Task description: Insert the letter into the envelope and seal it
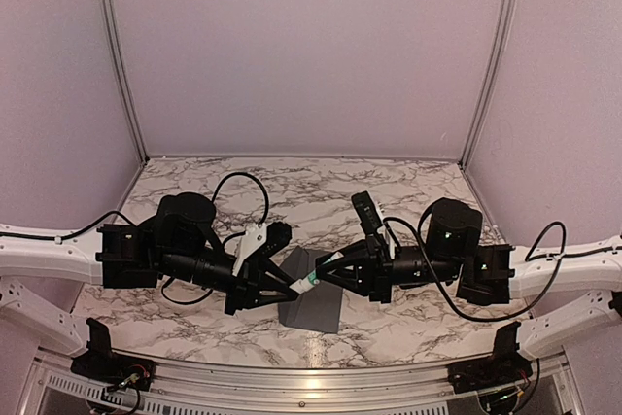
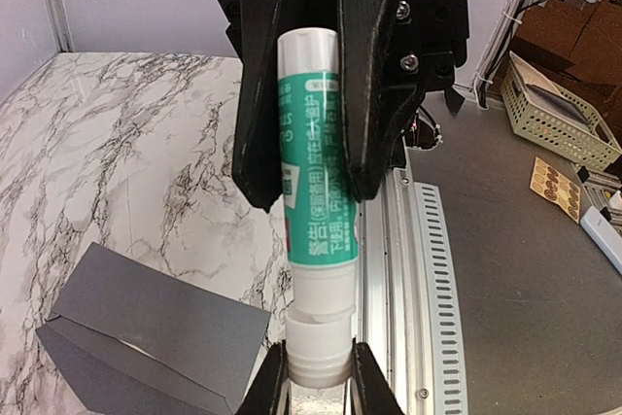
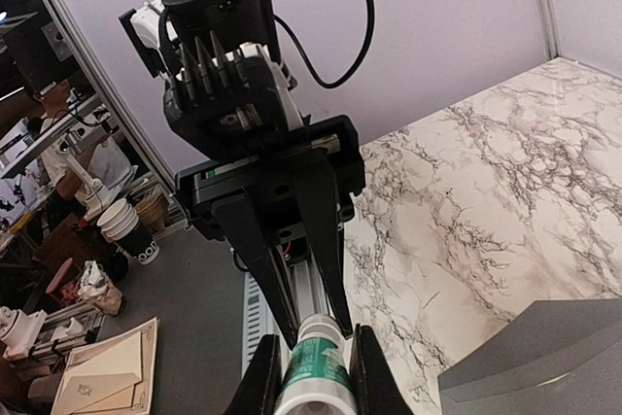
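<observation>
both grippers hold one white-and-green tube (image 2: 309, 240) between them, tilted in the air over the envelope (image 1: 309, 306), which lies on the marble table (image 1: 408, 182) just in front of the arm bases

the left gripper (image 2: 319, 368) is clamped on the tube's white cap (image 2: 319, 342); the right gripper (image 3: 313, 368) is clamped on the green body, so the two sets of fingers point at each other with little gap between them

the letter shows in no view; whether it is already inside the envelope i cannot tell

this looks like the cap being pulled off before gluing

risks: if the arms pull off-axis the tube may twist out of one grip and drop on the envelope, shoving it or smearing it; a hard squeeze on the body could push glue out once the cap frees; a sudden release could jerk either arm down into the paper
</observation>
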